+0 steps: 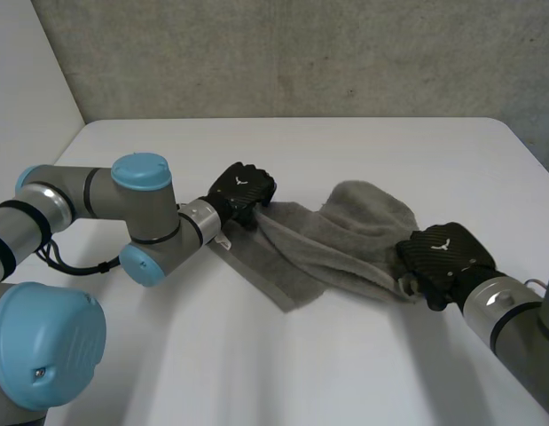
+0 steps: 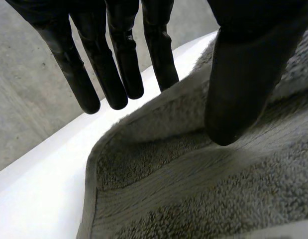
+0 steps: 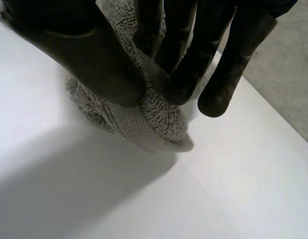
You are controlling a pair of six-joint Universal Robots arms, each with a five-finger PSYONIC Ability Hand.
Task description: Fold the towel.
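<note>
**Item:** 1 grey towel (image 1: pixel 345 240), terry, with a flat woven band.

**Location:** middle of the white worktop (image 1: pixel 345 146), lying rumpled between the 2 hands.

**Orientation:** the long axis runs left to right, from the far-left end at the left hand (image 1: pixel 241 189) to the near-right end at the right hand (image 1: pixel 444 257). The left half lies fairly flat, and 1 corner of it points toward the near edge. The right half is heaped into a soft hump on the far side.

**Left hand:** the fingers (image 2: pixel 114 69) are straight and stand apart from the thumb (image 2: pixel 243 84). The towel's edge lies in the gap between them, with the thumb over the cloth (whether it presses down cannot be told). Nothing is gripped.

**Right hand:** closed, with thumb (image 3: pixel 89 55) and fingers pinching a wad of the towel's end just above the worktop.

**Condition, judged:** not yet folded, and the ends are neither squared nor matched.

**Risks, judged:**
1. The left hand has no hold. If the right hand lifts or pulls now, the left end will probably drag across the worktop or slide out from under the thumb.
2. The right hand has a bunch, not a clean corner. A fold carried over from it would land skewed, with uneven edges.
3. The hump may trap creases inside the fold.
</note>
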